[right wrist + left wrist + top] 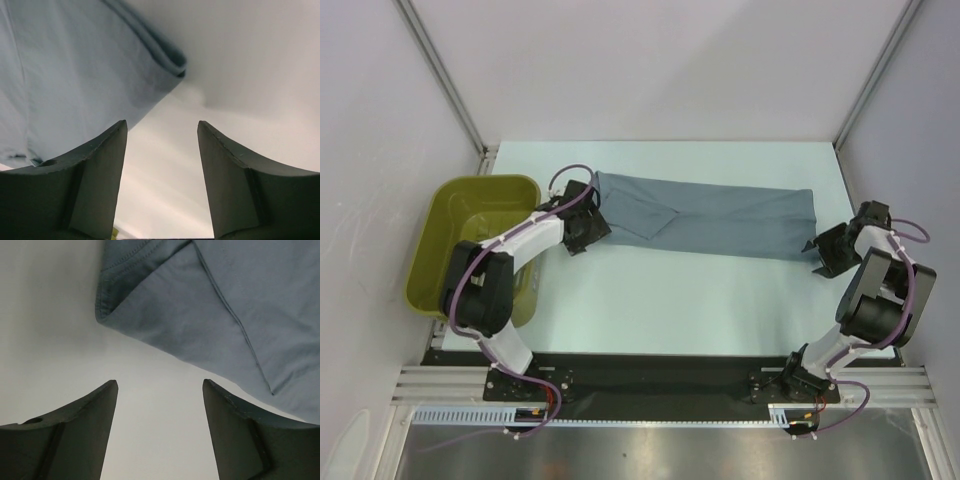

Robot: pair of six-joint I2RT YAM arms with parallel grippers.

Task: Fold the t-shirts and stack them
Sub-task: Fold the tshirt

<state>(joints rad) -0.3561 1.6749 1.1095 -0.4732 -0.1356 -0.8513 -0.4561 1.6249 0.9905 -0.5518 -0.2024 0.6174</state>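
Note:
A slate blue-grey t-shirt (pixel 715 217) lies on the white table, folded lengthwise into a long band running left to right. My left gripper (pixel 592 228) is open and empty at the band's near left corner, which shows in the left wrist view (pixel 210 305) just beyond the fingers. My right gripper (pixel 817 252) is open and empty at the band's near right corner, and the folded edge shows in the right wrist view (pixel 90 70) ahead of the left finger. Neither gripper touches the cloth.
An olive basket (pixel 450 225) stands at the table's left edge, under the left arm. White walls with metal frame rails close the back and both sides. The black base rail runs along the near edge.

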